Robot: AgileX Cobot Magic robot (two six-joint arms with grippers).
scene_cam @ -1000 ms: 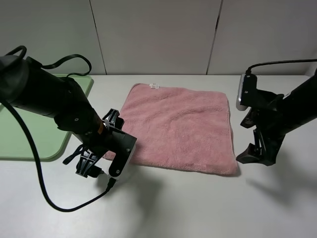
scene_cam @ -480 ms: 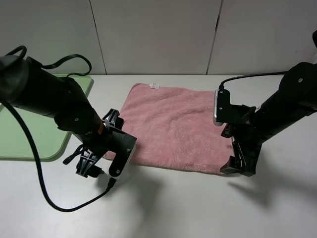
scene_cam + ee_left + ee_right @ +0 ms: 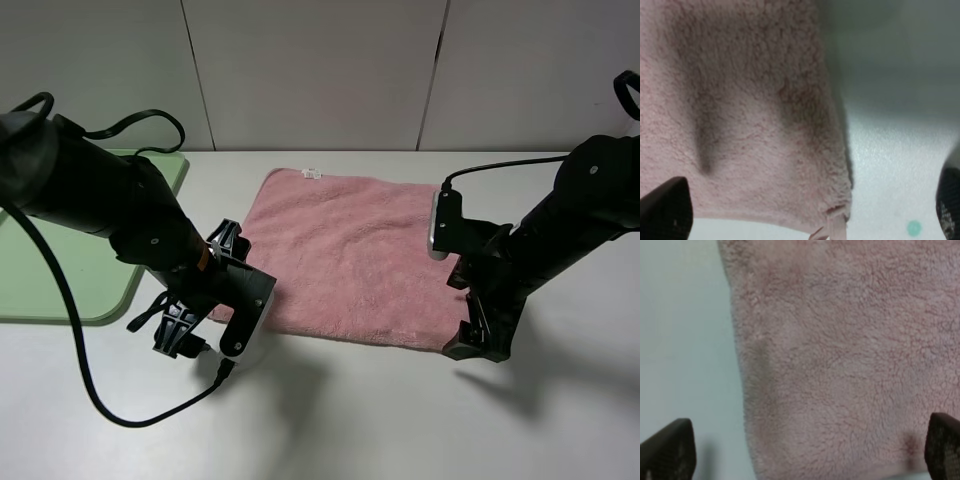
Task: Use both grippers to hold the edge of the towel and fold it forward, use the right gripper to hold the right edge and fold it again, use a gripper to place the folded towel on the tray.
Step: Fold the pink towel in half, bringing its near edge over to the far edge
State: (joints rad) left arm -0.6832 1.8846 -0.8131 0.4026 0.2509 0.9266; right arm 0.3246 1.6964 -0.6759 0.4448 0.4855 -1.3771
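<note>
Jaws spread on both arms, left arm (image 3: 215, 300) over near-left corner of towel (image 3: 360, 250), right arm (image 3: 490, 300) over near-right corner

The pink square terry-cloth towel (image 3: 355, 250) is fluffy and matt, the light green rectangular plastic tray (image 3: 25, 285) smooth, and the white tabletop (image 3: 400, 420) smooth and matt.

Bare white table (image 3: 380, 420) across the near side, pink towel (image 3: 360, 250) lying flat mid-table, left gripper (image 3: 208, 335) at its near-left corner, right gripper (image 3: 480, 336) over its near-right corner (both spread wide), green tray (image 3: 100, 295) at the far left, wall (image 3: 320, 70) behind.
</note>
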